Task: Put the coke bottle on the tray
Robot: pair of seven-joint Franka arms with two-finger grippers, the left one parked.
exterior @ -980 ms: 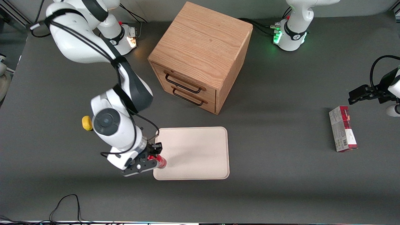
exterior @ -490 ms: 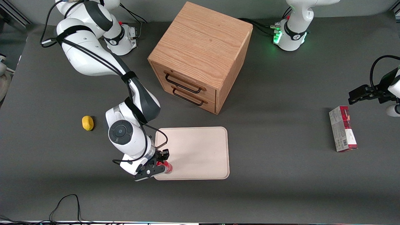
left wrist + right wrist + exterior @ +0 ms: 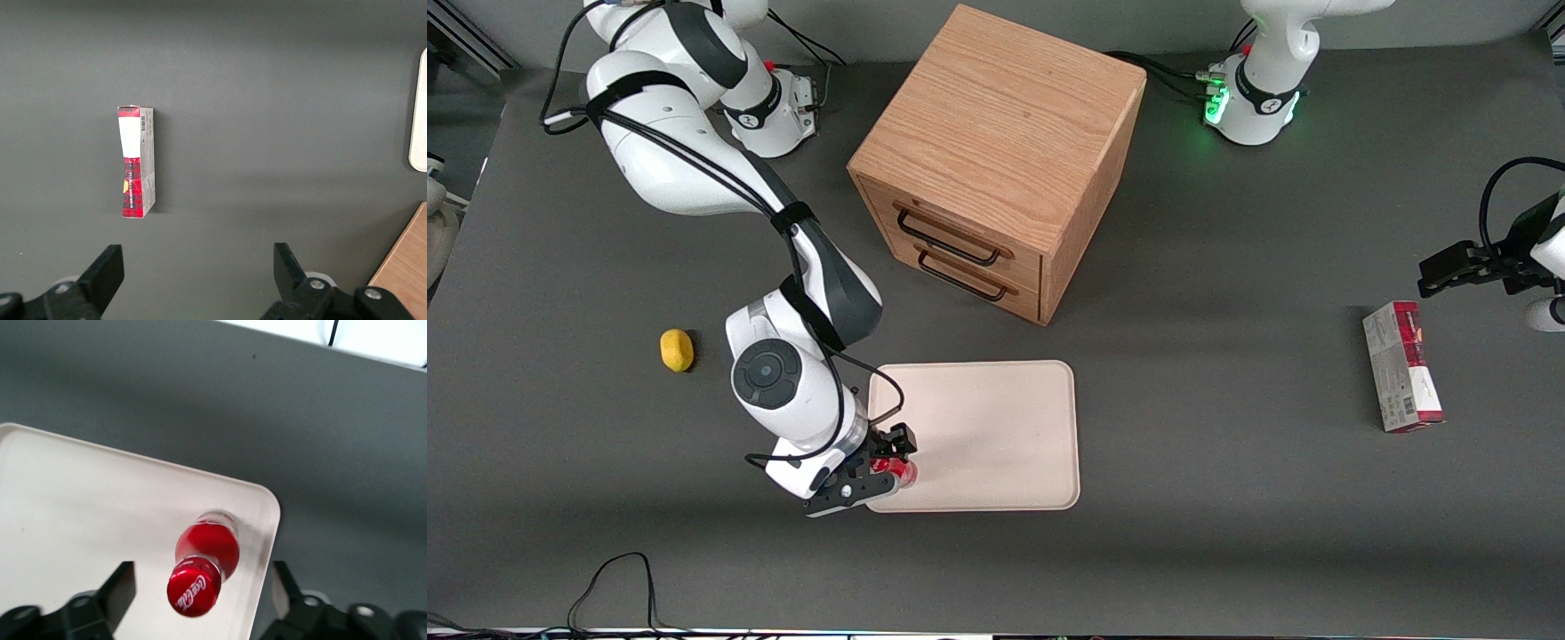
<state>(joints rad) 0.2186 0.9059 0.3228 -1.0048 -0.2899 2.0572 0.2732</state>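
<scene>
My end effector (image 3: 882, 462) has just spread its fingers, letting go of the coke bottle (image 3: 203, 567), which now stands upright on the tray (image 3: 996, 418) near its corner. Placement looks done; I should lift away cleanly.

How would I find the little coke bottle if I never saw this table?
Find the big wooden cabinet, then the cream tray in front of its drawers. The coke bottle stands in the tray's corner nearest the working arm, between the open fingers of the gripper. It is red and clear, with a red cap.
</scene>
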